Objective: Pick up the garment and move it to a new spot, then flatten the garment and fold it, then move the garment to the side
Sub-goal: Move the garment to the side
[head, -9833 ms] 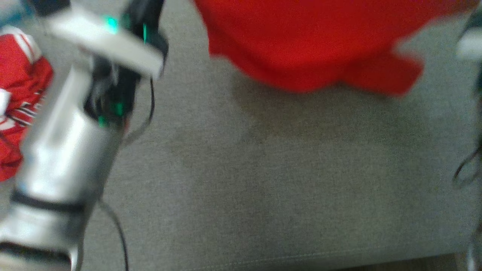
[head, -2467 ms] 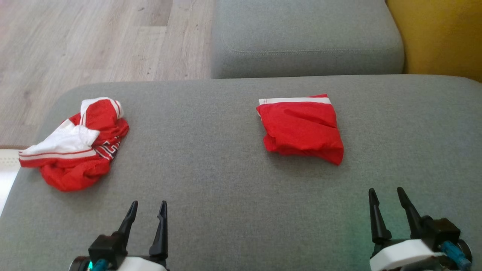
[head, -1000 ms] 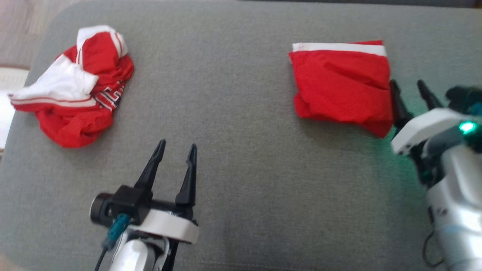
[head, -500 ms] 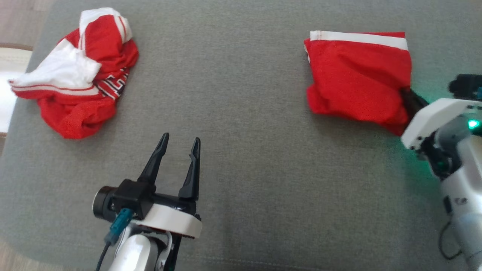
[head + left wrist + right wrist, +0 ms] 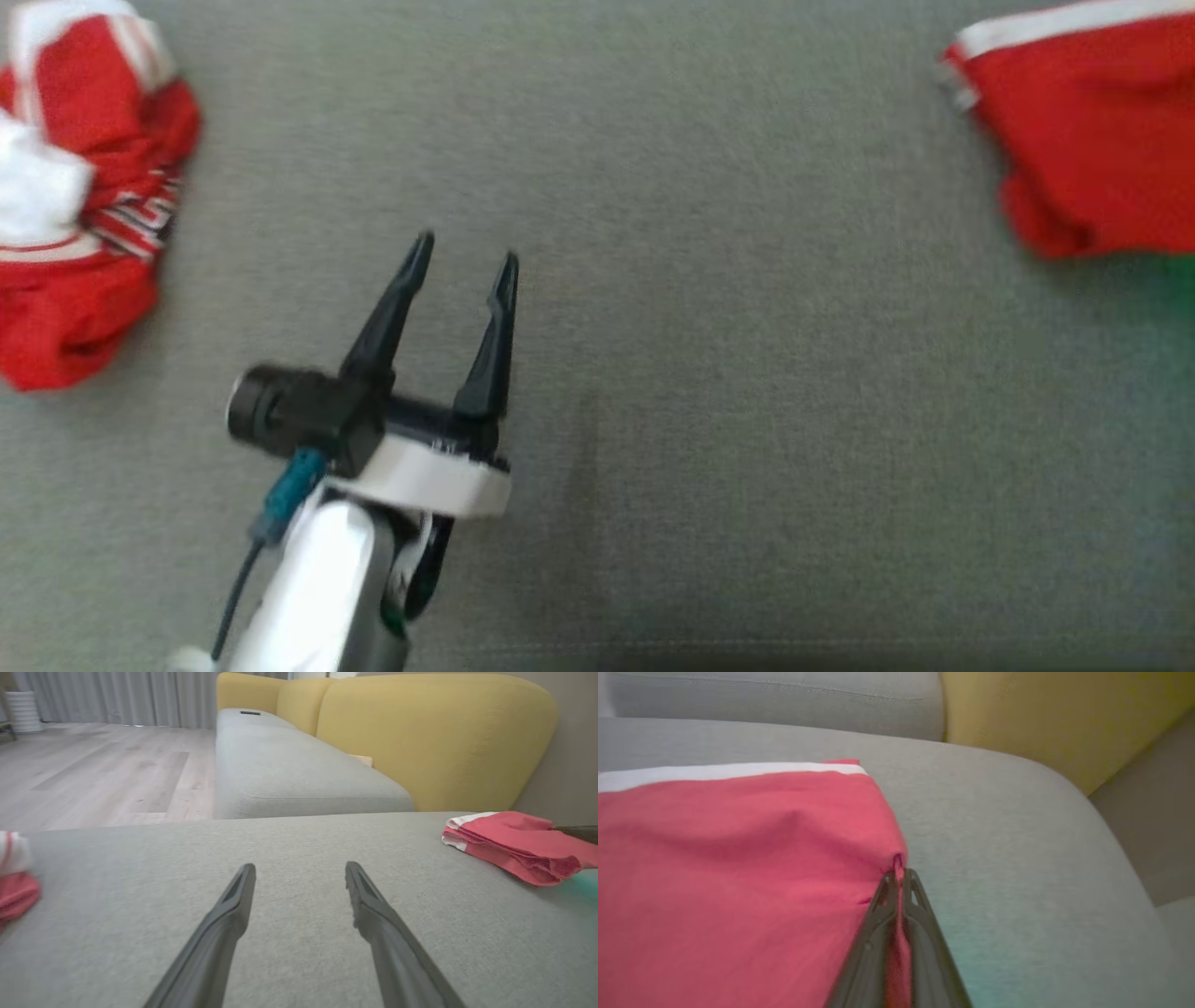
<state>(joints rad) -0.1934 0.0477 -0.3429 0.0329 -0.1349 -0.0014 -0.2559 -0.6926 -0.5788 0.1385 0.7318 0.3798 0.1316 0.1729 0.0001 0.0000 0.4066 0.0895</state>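
The folded red garment [image 5: 1092,140] with a white band lies at the upper right of the head view, on the grey cushion [image 5: 709,373]. In the right wrist view my right gripper [image 5: 899,872] is shut on the garment's [image 5: 738,868] right edge, red cloth pinched between its fingers. The left wrist view shows the same garment [image 5: 514,844] at the far right. My left gripper [image 5: 464,263] hovers open over bare cushion, well left of the garment, nothing between its fingers [image 5: 233,905].
A crumpled red and white garment [image 5: 75,205] lies at the cushion's left edge. Beyond the cushion stand a second grey seat [image 5: 289,774] and yellow backrests [image 5: 434,737], with wooden floor [image 5: 93,774] to the left. The cushion's right end curves down [image 5: 1111,858].
The head camera has dipped down and closer, pushing the folded garment toward the right edge. The right gripper has closed on the garment's right edge. The left gripper stays open.
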